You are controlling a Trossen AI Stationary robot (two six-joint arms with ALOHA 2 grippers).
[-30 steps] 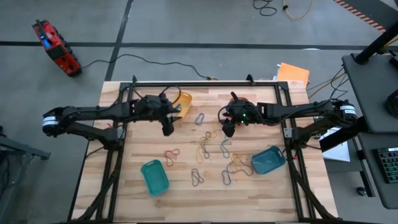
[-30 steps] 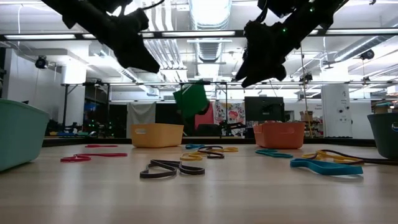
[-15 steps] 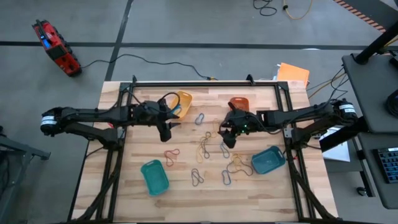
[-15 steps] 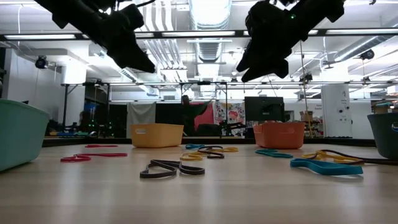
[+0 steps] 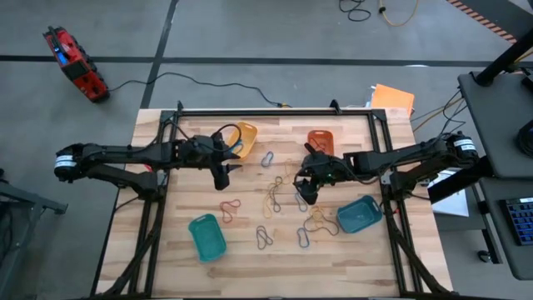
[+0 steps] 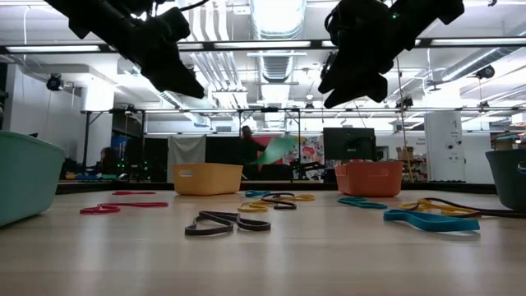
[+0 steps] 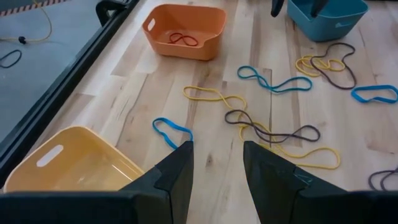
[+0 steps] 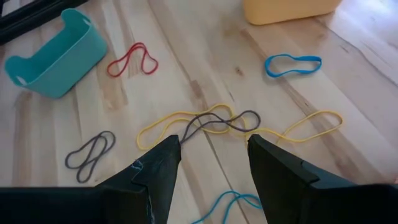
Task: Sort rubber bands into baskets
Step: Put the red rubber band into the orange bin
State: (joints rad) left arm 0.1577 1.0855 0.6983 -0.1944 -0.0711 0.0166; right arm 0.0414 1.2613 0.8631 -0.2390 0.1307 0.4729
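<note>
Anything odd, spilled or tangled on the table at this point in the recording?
Mostly ordinary: loose rubber bands scattered mid-table. One tangle stands out: a grey band lies interlaced with a yellow band, so they may lift together. The orange basket holds one red band.

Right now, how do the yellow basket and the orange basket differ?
The orange basket holds a red rubber band; a blue band shows in the part of the yellow basket that is visible. In the high view the yellow basket lies under the left arm, while the orange basket stands partly under the right arm. Both are rounded plastic tubs at the table's far edge.
</note>
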